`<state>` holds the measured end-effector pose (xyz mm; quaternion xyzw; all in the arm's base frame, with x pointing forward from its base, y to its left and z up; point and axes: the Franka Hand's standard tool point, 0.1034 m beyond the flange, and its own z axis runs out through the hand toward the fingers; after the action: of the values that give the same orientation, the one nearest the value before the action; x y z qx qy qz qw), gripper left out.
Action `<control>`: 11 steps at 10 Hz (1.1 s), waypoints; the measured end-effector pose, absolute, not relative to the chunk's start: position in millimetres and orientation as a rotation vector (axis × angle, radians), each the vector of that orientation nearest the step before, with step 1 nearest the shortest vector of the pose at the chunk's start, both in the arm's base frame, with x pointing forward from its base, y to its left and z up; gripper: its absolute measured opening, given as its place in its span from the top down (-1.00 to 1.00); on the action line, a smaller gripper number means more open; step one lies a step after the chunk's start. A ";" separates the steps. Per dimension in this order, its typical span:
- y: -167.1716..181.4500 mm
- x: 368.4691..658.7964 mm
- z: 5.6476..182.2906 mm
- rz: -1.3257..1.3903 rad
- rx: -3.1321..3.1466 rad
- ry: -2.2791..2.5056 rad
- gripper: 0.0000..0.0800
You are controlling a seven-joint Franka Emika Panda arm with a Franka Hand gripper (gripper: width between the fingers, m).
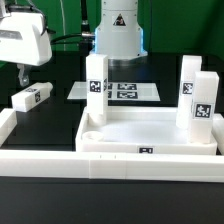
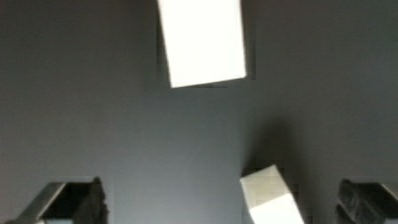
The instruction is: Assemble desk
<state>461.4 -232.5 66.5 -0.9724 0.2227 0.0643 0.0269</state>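
Wall (image 1: 40, 160) sits nearest, then the tabletop (image 1: 150, 126) with three legs (image 1: 97, 80) upright; at its nine o'clock lies a loose leg (image 1: 32, 97), and my pincer (image 2: 217, 205), wide open and empty near it, could send it skidding if I descend off-centre.

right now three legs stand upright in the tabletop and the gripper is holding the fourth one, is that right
Not quite. Three legs do stand upright in the tabletop, but the gripper is open and holds nothing. The fourth leg lies on the black table below it, at the exterior view's left. The exterior view shows it.
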 end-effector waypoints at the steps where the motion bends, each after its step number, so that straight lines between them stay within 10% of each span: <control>1: -227.2 457.4 62.2 0.300 -2.970 0.642 -0.62; 11: -219.1 444.6 49.3 0.935 -2.676 0.523 -0.62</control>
<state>444.6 -219.1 49.3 -0.9206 0.1800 0.3216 0.1293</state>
